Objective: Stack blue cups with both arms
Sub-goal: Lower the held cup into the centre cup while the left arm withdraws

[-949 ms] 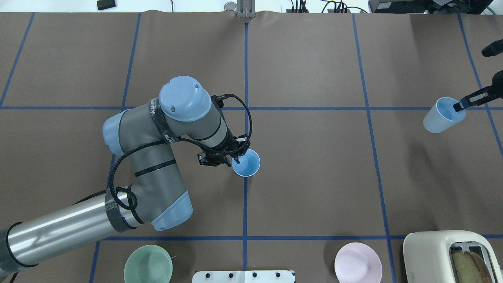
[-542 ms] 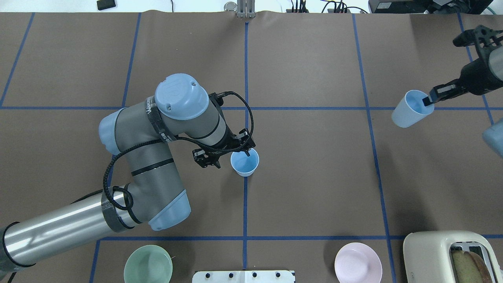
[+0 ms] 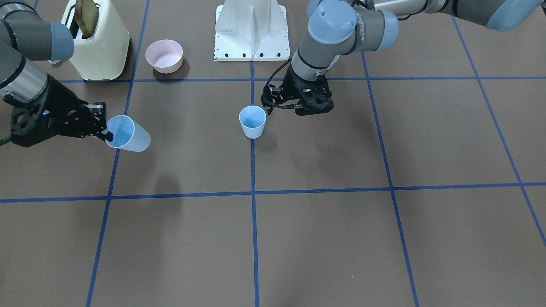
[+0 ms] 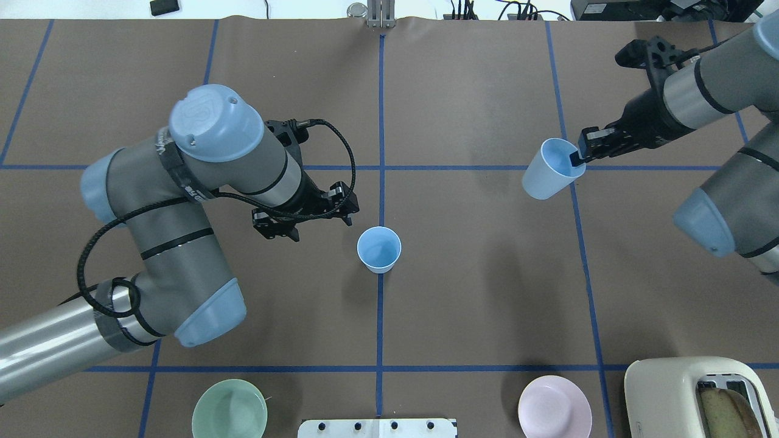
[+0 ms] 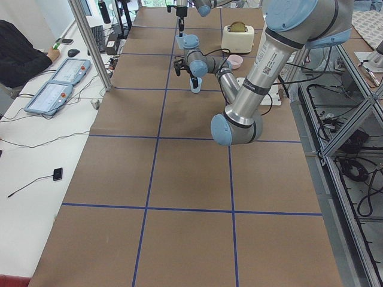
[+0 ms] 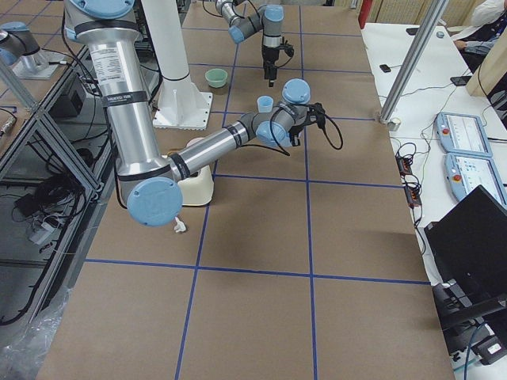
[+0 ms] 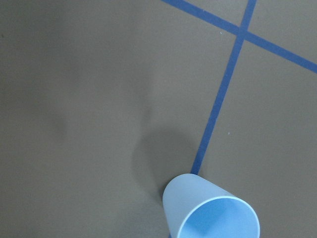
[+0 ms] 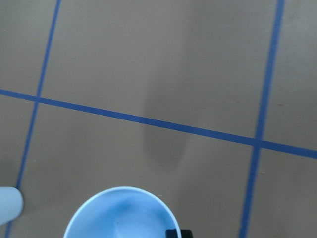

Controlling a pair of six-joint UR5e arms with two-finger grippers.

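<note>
One blue cup (image 4: 378,249) stands upright on the blue centre line, and it also shows in the front view (image 3: 252,122) and the left wrist view (image 7: 210,210). My left gripper (image 4: 302,218) is open and empty, to the cup's left and apart from it; in the front view (image 3: 313,108) it is to the cup's right. My right gripper (image 4: 575,159) is shut on the rim of the second blue cup (image 4: 549,163). It holds that cup tilted above the table, far right of the standing cup. The held cup shows in the front view (image 3: 128,134) and the right wrist view (image 8: 121,215).
A green bowl (image 4: 229,409), a pink bowl (image 4: 554,406) and a cream toaster (image 4: 697,395) with bread stand along the near edge. The white base mount (image 4: 377,427) lies between the bowls. Blue tape lines cross the brown table.
My left gripper let go of the centre cup's rim and drew back to the left. My right arm carried its cup leftward, towards the table's middle.
</note>
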